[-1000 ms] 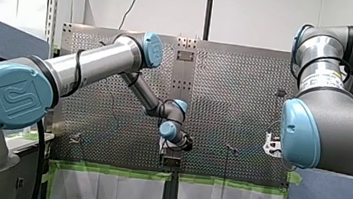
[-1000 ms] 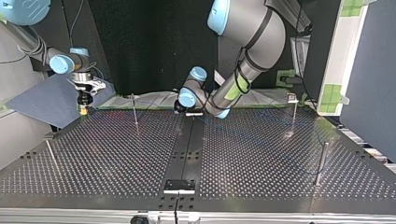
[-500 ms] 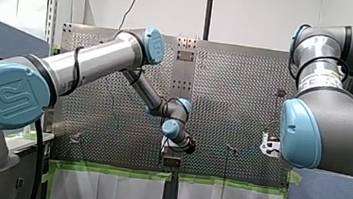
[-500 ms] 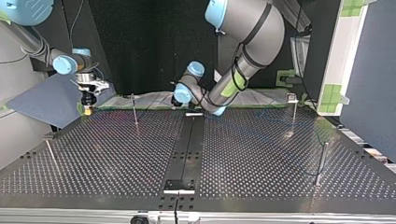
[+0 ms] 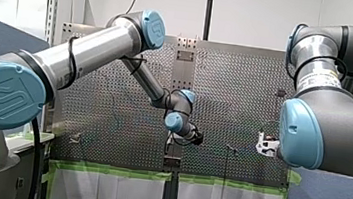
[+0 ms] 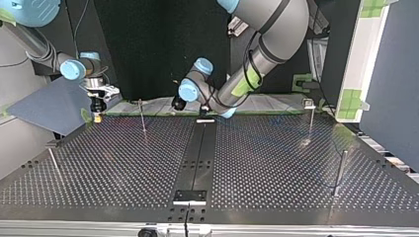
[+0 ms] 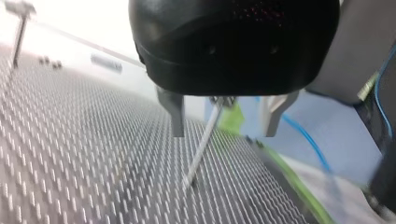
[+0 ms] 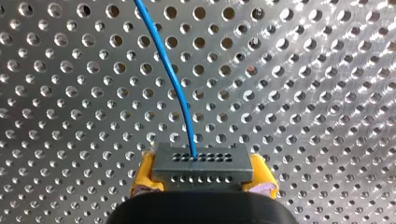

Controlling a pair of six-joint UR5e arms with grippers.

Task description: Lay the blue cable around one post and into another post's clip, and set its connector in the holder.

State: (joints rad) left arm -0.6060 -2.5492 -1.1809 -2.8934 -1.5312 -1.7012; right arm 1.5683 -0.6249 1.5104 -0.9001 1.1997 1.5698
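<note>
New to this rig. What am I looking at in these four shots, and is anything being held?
Two robot arms, my left arm and my right arm, work over a metal table full of holes. The front view looks from behind the arms. The top view faces them from across the table, so the sides swap. The other two views come from a camera on each wrist. Thin upright posts stand on the table, with a black plate near the top view's bottom edge. My right gripper is shut on a grey connector, and a blue cable runs out of it. My left gripper is open and holds nothing; a post stands ahead of it.
</note>
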